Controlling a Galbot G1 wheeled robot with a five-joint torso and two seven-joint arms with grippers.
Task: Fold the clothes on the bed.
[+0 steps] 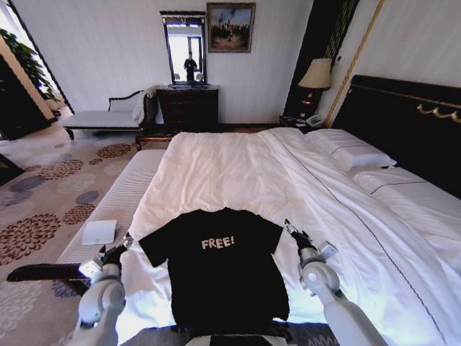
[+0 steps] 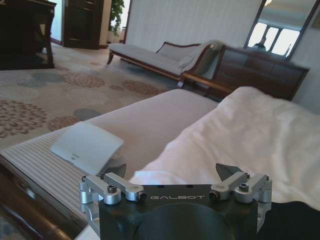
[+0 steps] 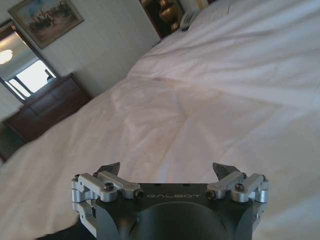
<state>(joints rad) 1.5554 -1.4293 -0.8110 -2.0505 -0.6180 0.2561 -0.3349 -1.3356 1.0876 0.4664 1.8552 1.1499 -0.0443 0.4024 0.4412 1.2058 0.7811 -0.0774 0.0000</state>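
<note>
Black soft-knit T-shirt, white "FREE!" print, lies flat and spread on the white duvet at the bed's near edge. Left gripper just off its left sleeve, right gripper just off its right sleeve; both released, fingers apart.

One black T-shirt, one bed, two pillows, one bench, one white card, two grippers

Black T-shirt on white bed
</note>
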